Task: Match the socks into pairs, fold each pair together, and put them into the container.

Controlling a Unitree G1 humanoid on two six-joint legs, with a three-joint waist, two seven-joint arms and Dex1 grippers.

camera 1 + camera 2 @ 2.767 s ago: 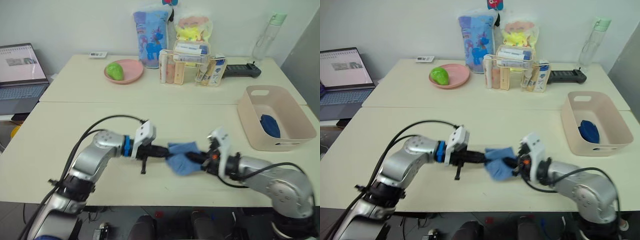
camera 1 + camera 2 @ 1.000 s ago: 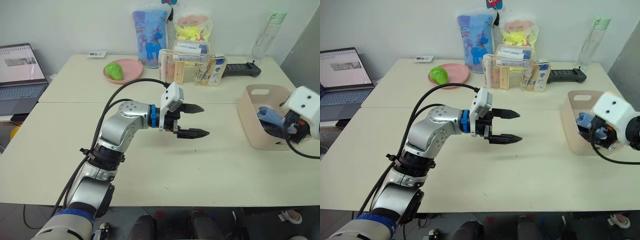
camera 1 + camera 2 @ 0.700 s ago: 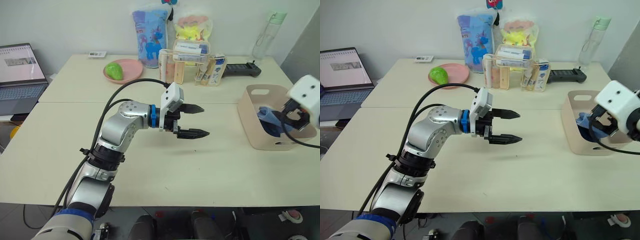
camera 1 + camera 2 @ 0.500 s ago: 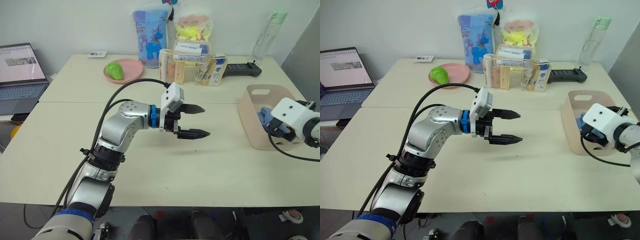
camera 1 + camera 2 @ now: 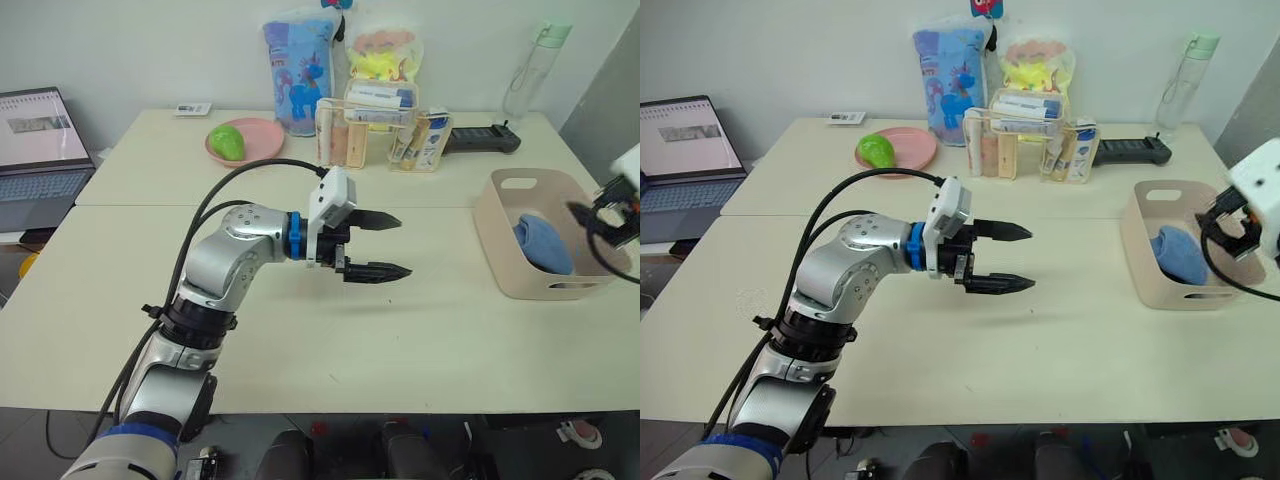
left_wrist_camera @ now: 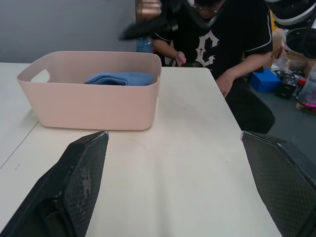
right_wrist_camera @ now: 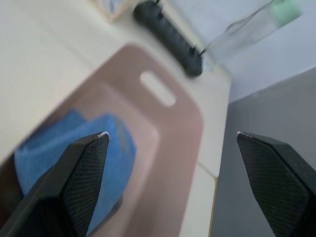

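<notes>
The container [image 5: 500, 215], a pale pink tub, stands at the table's right side. A folded bundle of light blue socks [image 5: 545, 245] lies inside it, also seen in the left wrist view as socks [image 6: 118, 78] and in the right wrist view as socks [image 7: 74, 158]. My right gripper [image 5: 1240, 225] hangs open and empty just above the container's right rim [image 7: 182, 118]. Over the middle of the table, my left gripper [image 5: 395, 245] is open with nothing in it, pointing at the container [image 6: 94, 98].
A pink plate [image 5: 250, 140] with a green object, a clear organiser [image 5: 380, 135], two printed bags, a bottle [image 5: 530, 70] and a black power strip [image 5: 480, 140] line the back. A laptop [image 5: 40, 150] sits far left. A person [image 6: 217, 29] sits beyond the table's right end.
My right gripper has let go of the light blue socks, which now lie in the container, and has pulled up and to the right. The left arm shifted up and to the right.
</notes>
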